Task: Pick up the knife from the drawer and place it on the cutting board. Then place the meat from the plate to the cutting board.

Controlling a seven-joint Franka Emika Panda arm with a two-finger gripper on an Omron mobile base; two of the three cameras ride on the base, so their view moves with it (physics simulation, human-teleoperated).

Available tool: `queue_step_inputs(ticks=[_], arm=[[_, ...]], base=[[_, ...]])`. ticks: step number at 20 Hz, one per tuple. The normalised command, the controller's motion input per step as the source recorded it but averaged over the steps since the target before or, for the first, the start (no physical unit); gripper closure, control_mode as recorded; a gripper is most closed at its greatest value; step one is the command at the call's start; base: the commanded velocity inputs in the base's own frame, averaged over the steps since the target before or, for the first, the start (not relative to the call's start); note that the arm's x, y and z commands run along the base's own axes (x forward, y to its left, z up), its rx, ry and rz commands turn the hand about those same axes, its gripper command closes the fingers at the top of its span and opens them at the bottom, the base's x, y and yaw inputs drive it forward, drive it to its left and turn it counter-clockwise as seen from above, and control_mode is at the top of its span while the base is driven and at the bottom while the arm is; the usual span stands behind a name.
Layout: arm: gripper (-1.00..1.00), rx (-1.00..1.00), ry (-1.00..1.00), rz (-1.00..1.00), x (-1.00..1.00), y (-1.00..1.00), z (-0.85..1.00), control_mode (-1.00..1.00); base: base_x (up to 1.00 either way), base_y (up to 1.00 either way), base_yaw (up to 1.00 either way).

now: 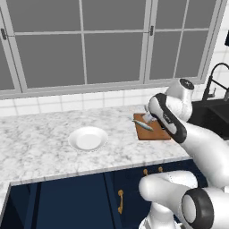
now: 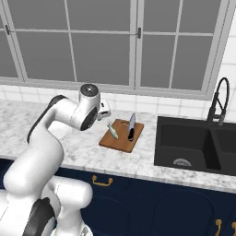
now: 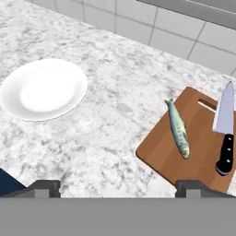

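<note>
Gripper (image 3: 118,186) spread wide, holding nothing. Fish (image 3: 178,128) lies on the cutting board (image 3: 161,150), ahead of the right fingertip (image 3: 190,186) and apart from it. Knife (image 3: 225,131) beside the fish. White plate (image 3: 69,99) ahead-left on the marble counter (image 3: 115,115).

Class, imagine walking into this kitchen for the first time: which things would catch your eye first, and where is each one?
The reddish cutting board on the marble counter stands out, with the small silvery fish and the black-handled knife lying side by side on it, apart from each other. To the side of the board sits a bare white plate. In the right base view, a dark sink with a black faucet lies beyond the board.
</note>
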Motion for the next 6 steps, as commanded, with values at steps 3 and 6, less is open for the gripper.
queue_step_inputs(ticks=[3,6], arm=[[-1.00,0.10,0.13,-0.09,-0.85,0.52,0.65,-1.00],[-1.00,0.03,0.07,-0.10,-0.89,0.56,0.46,-1.00]], base=[[0.00,0.00,0.00],[0.00,0.00,0.00]])
